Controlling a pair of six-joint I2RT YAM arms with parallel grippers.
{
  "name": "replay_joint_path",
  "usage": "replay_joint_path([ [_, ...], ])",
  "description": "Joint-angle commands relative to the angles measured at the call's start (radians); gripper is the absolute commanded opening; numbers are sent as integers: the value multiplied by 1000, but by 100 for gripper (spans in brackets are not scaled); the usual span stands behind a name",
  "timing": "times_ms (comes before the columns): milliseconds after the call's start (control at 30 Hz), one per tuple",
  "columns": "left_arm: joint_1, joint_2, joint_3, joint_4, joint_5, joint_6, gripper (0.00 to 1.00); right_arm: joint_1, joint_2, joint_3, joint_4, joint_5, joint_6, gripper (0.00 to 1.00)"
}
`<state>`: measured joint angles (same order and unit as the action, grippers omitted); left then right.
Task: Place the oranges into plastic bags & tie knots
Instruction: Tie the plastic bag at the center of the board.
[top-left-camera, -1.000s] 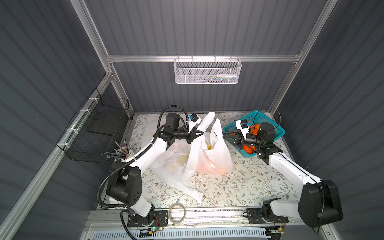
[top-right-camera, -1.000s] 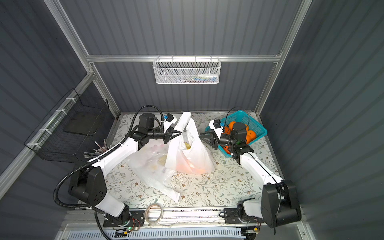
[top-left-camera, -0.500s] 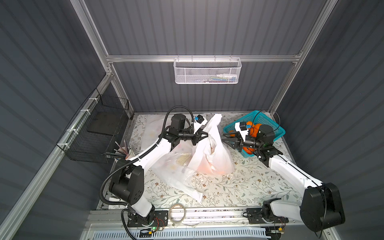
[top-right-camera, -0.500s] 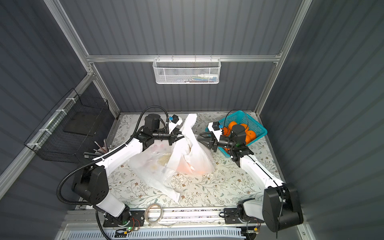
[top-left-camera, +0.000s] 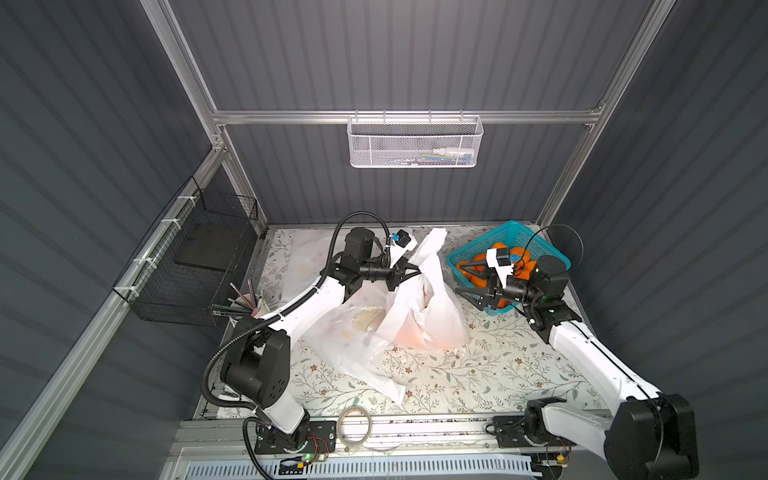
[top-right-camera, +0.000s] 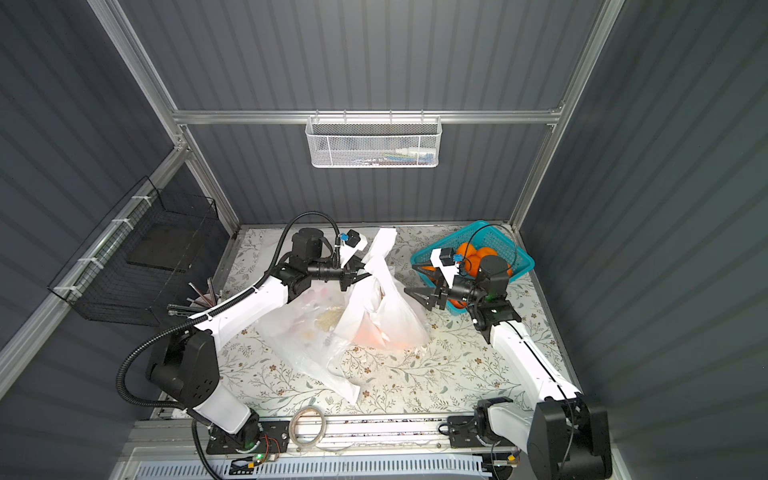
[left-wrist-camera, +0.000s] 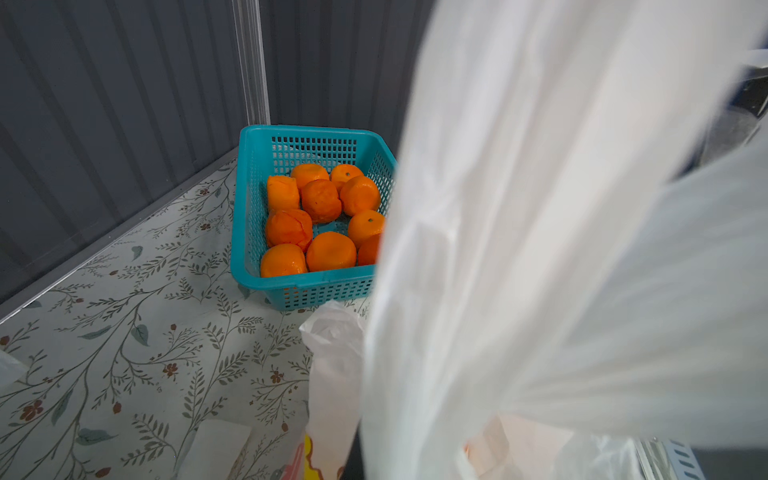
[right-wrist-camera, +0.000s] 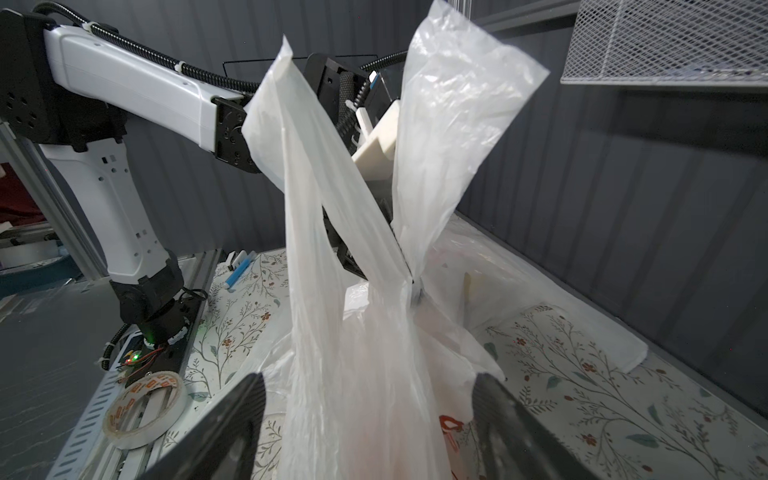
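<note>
Risk of losing the crossed handle strips (right-wrist-camera: 316, 166) through any slip at the left gripper (top-left-camera: 413, 272), clamped shut on them at 11 o'clock of the plastic bag (top-left-camera: 436, 316), with the right gripper (top-left-camera: 458, 276) at 1 o'clock empty, jaws wide apart. Standing at the centre of the table (top-left-camera: 519, 374): thin translucent white, orange blush low inside, 2 strips flaring upward, no finished knot visible.

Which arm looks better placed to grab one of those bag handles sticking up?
The right. The right gripper is open, empty and facing the bag, handles straight ahead; the left gripper is shut on the bag just below them, so it is busy.
</note>
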<state>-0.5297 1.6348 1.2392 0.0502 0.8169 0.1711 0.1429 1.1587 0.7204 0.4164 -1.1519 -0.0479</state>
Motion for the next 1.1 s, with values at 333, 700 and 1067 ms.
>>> replay_joint_path([
  [333, -9, 16, 25, 8, 22, -12, 0, 78, 108, 46, 27, -20, 9, 98],
  [700, -10, 25, 29, 13, 28, -15, 0, 128, 144, 81, -28, -11, -26, 99],
  [1067, -10, 20, 23, 13, 29, -15, 0, 190, 240, 129, 31, -7, 4, 93],
])
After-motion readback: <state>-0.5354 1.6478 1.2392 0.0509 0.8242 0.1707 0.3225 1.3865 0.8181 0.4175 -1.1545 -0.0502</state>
